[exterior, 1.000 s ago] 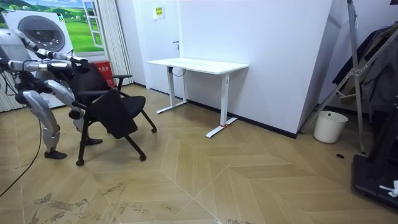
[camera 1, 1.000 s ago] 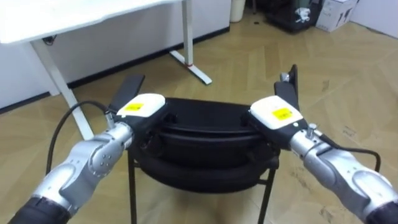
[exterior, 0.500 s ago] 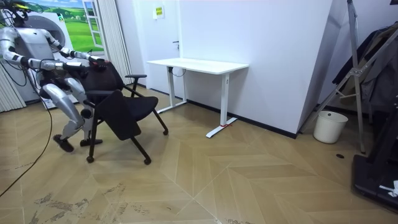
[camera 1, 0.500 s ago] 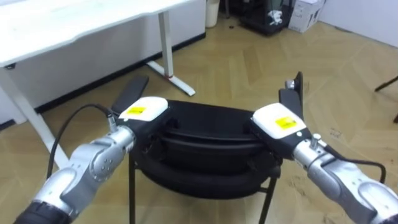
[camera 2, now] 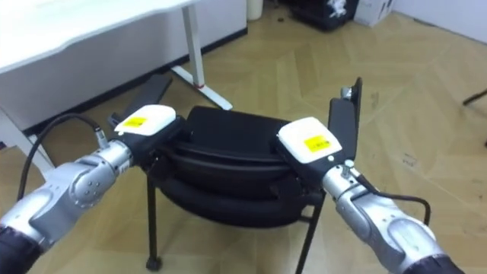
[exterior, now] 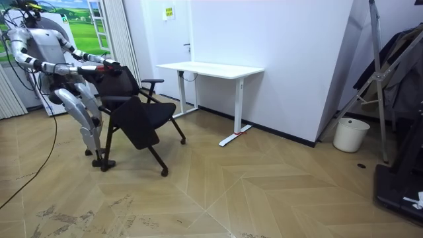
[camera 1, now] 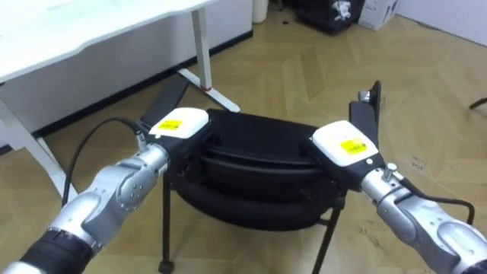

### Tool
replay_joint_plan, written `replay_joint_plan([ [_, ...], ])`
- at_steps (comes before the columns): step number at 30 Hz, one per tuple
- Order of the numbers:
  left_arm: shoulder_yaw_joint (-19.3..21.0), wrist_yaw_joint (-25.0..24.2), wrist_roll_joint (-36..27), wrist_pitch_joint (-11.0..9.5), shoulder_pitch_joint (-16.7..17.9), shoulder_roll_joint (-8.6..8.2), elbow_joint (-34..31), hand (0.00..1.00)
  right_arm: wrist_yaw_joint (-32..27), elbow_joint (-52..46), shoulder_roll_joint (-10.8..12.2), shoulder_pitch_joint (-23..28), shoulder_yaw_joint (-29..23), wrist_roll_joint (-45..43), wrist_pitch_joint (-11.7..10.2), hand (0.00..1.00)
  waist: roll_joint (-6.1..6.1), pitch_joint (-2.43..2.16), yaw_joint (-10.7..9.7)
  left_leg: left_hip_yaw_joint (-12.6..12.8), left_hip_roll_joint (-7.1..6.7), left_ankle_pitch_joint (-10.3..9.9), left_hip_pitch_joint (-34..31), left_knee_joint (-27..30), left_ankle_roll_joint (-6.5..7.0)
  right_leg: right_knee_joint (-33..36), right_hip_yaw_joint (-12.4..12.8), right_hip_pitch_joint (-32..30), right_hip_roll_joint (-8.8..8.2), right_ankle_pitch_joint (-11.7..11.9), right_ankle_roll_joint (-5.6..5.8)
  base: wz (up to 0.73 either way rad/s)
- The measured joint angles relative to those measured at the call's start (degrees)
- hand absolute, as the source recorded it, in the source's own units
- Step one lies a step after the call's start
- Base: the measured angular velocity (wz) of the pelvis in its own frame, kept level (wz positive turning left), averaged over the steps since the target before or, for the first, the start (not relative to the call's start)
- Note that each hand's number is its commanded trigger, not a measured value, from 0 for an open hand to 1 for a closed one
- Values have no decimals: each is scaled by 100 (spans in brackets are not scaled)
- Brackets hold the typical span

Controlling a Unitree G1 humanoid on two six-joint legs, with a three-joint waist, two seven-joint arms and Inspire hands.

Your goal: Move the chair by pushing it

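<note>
Chair (camera 1: pixel 259 173) points its seat toward the white surface (camera 1: pixel 76 38); left hand (camera 1: pixel 180 125) and right hand (camera 1: pixel 344 146) sit on its backrest; whether they clasp it, I cannot tell.

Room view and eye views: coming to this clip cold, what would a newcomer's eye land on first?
The black office chair with armrests sits right before the robot, seen from above. The left hand and right hand are set on either end of its backrest's top edge. In the room view the robot stands behind that chair at the room view's left, with the white desk on white metal legs beyond it by the wall.
</note>
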Motion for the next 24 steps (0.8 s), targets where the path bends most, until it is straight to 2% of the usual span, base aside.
replay_joint_plan([
  [1, 14, 16, 0, 29, -67, -4, 43, 100, 0, 50, 65, -135, 17, -36, 3, 100, -12, 7, -17, -25, 1, -5, 31, -68, -47, 8, -9, -2, 8, 77, -78, 10],
  [2, 15, 18, 0, 83, -138, -23, 64, 100, -2, 97, 71, -238, 27, -50, 7, 100, -12, 7, -19, -53, 16, -7, 43, -135, -92, 25, -1, -25, 38, 91, -105, 5],
  [7, 175, 33, 81, 82, -478, -37, 319, 100, -2, 368, 212, -736, 174, -47, 132, 100, -22, 27, 95, -61, 275, -35, 58, -311, -294, 32, -212, -76, 206, -114, -335, -1],
  [10, 283, 75, 227, 86, -519, -56, 377, 100, 67, 422, 333, -893, 198, -48, 199, 100, -80, 43, 120, -89, 410, -104, 125, -251, -467, 361, -362, -92, 245, -475, -482, 15],
  [11, 268, 118, 239, 76, -595, -74, 452, 100, 75, 433, 372, -923, 194, -34, 214, 100, -127, 63, 122, 28, 493, -118, 71, 53, -510, 555, -390, -95, 242, -681, -508, 35],
  [12, 207, 159, 243, 62, -683, -86, 612, 100, 76, 473, 403, -956, 195, -28, 250, 100, -180, 89, 114, 114, 617, -36, -162, 658, -593, 777, -471, -71, 209, -885, -547, 39],
  [13, 176, 203, 245, 59, -723, -105, 696, 100, 86, 530, 408, -986, 194, -25, 252, 100, -191, 89, 109, 96, 685, 49, -315, 999, -636, 869, -530, -46, 202, -978, -568, 31],
  [14, 172, 302, 263, 70, -724, -158, 782, 100, 125, 638, 487, -1062, 194, -28, 248, 100, -221, 93, 115, 53, 767, 312, -584, 1627, -646, 1039, -638, 3, 162, -1137, -651, 27],
  [15, 148, 364, 274, 91, -751, -186, 862, 100, 132, 701, 511, -1085, 194, -29, 239, 100, -247, 95, 109, -4, 815, 674, -839, 2163, -649, 1165, -718, 77, 134, -1285, -690, 27],
  [16, 125, 391, 274, 109, -764, -208, 900, 100, 133, 729, 512, -1089, 195, -29, 231, 100, -272, 98, 109, -46, 823, 879, -933, 2362, -655, 1217, -753, 120, 108, -1353, -716, 33],
  [17, 85, 434, 274, 162, -807, -246, 944, 100, 137, 795, 565, -1094, 205, -29, 222, 100, -331, 106, 120, -33, 879, 1257, -1047, 2653, -666, 1281, -793, 226, 77, -1462, -704, 26],
  [18, 56, 466, 274, 177, -809, -254, 973, 100, 141, 806, 590, -1096, 221, -29, 222, 100, -325, 110, 125, -29, 916, 1417, -1106, 2769, -681, 1281, -854, 290, 73, -1512, -720, 35],
  [19, 42, 519, 274, 200, -805, -301, 995, 100, 151, 803, 553, -1097, 232, -25, 216, 100, -331, 111, 125, -39, 966, 1686, -1213, 2926, -659, 1281, -950, 372, 72, -1596, -771, 38],
  [20, 33, 577, 274, 208, -798, -311, 998, 100, 161, 798, 544, -1110, 232, -17, 215, 100, -367, 117, 125, -29, 981, 1849, -1246, 2937, -671, 1279, -1011, 426, 52, -1658, -822, 40],
  [21, 35, 646, 274, 229, -780, -336, 1008, 100, 186, 798, 526, -1153, 249, -14, 216, 100, -382, 114, 145, -12, 979, 1891, -1249, 2874, -677, 1279, -1057, 460, 22, -1691, -902, 29],
  [23, 125, 764, 292, 279, -752, -394, 999, 100, 233, 792, 508, -1243, 245, -41, 216, 100, -378, 124, 115, -14, 977, 1761, -1369, 2666, -608, 1279, -1200, 498, -19, -1723, -992, 33],
  [24, 129, 832, 292, 314, -757, -421, 1000, 100, 254, 788, 503, -1296, 247, -43, 234, 100, -388, 135, 115, -6, 963, 1689, -1456, 2368, -603, 1277, -1276, 512, -29, -1772, -1028, 35],
])
